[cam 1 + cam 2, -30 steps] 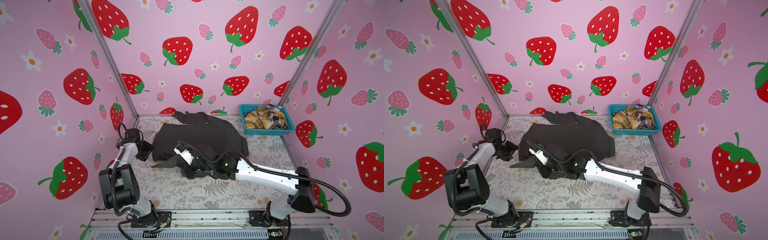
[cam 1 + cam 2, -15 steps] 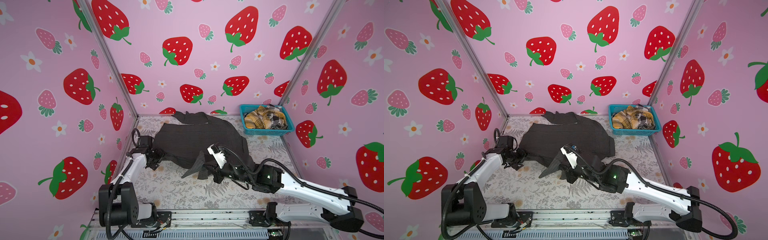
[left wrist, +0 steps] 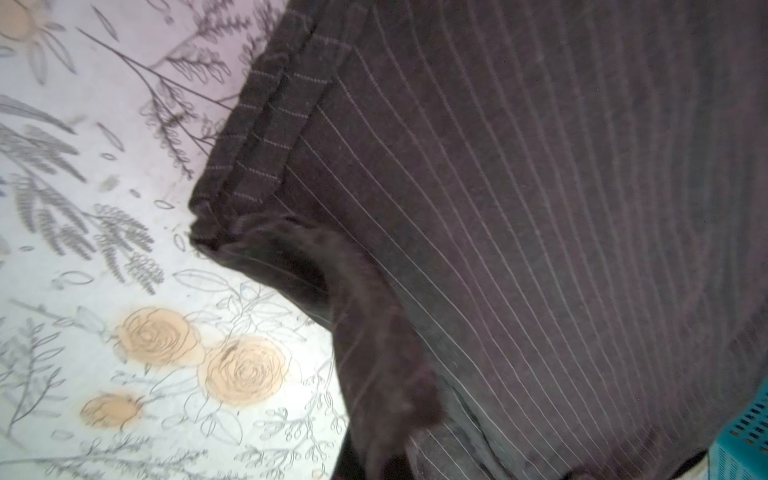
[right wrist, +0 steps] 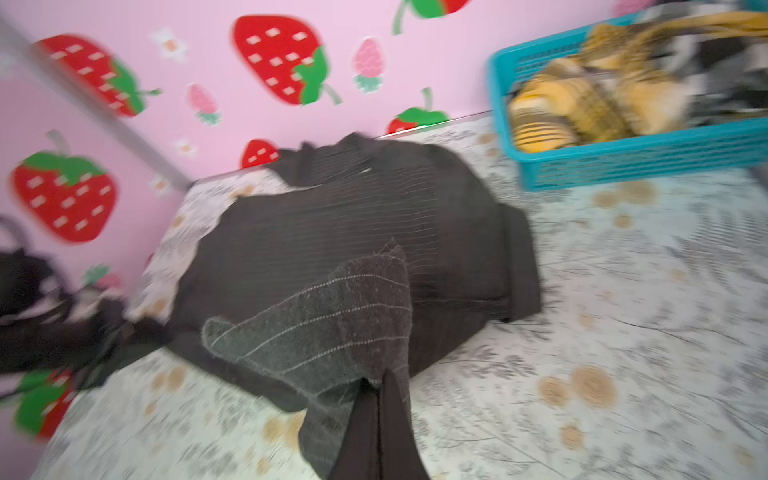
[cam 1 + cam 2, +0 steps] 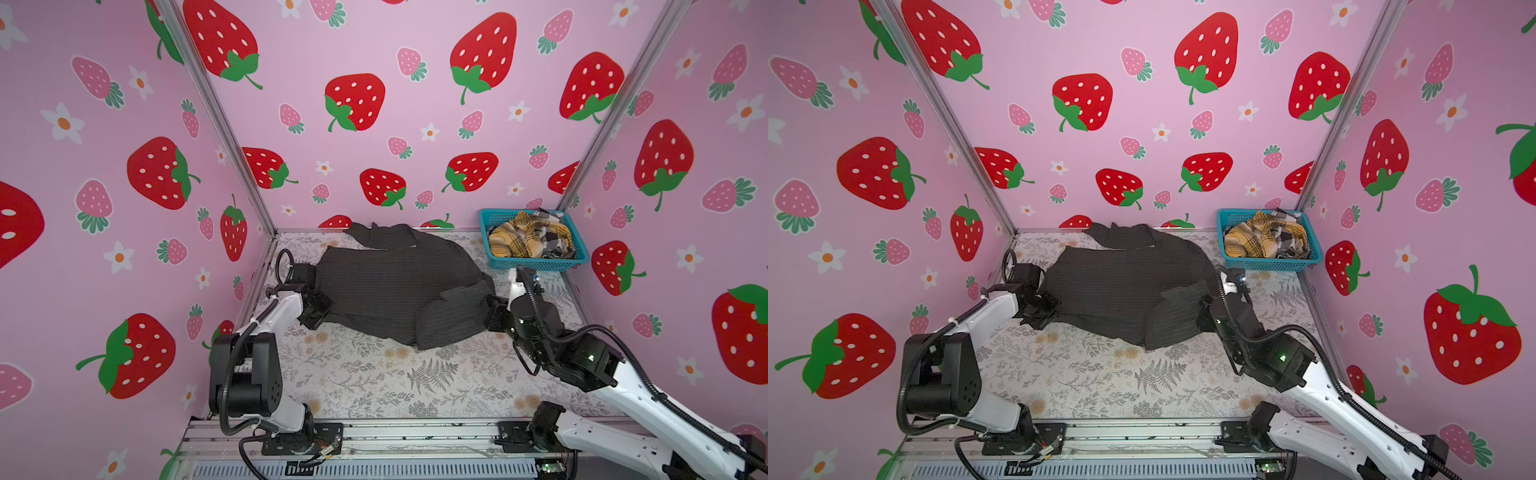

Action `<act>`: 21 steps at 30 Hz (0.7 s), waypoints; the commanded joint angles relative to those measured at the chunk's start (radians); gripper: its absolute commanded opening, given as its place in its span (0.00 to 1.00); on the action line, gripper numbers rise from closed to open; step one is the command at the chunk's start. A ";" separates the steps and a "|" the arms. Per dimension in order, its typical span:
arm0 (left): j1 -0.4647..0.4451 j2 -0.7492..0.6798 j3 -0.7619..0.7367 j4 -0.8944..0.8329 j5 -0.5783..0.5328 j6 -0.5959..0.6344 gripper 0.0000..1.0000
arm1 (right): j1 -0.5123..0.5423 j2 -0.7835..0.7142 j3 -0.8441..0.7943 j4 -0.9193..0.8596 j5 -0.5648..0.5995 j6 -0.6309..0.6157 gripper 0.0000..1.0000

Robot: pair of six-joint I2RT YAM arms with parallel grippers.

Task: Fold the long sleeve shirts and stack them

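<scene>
Charcoal shirt (image 5: 390,286) lies on the table (image 5: 374,374), its far sleeve bunched against the back wall (image 5: 374,199). Left gripper (image 5: 318,307) is closed on its left edge, tips buried in cloth. The right gripper (image 4: 379,411) pinches the right-side flap, wrist view blurred. Shirts (image 5: 523,243) in the basket (image 5: 536,264) are tangled, count unclear.

Three long sleeve shirts are in view: one dark pinstriped shirt (image 5: 395,286) spread on the tabletop (image 5: 374,382), and two more, one mustard plaid shirt (image 5: 513,245) and one black-and-white check shirt (image 5: 555,240), in the single teal basket (image 5: 536,263) at the tabletop's far right corner. Two robot arms, the left arm (image 5: 278,308) and the right arm (image 5: 631,388), flank them.
</scene>
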 commanded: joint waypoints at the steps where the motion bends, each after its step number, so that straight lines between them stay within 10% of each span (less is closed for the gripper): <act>1: -0.020 -0.151 -0.043 -0.128 -0.090 -0.026 0.00 | -0.118 -0.025 0.055 -0.121 0.127 0.037 0.00; 16: -0.019 -0.267 -0.411 -0.048 -0.105 -0.060 0.00 | -0.255 -0.054 -0.078 -0.306 0.187 0.217 0.00; 21: -0.017 -0.226 -0.400 -0.026 -0.101 -0.048 0.00 | -0.315 -0.001 0.003 -0.178 0.161 0.047 0.00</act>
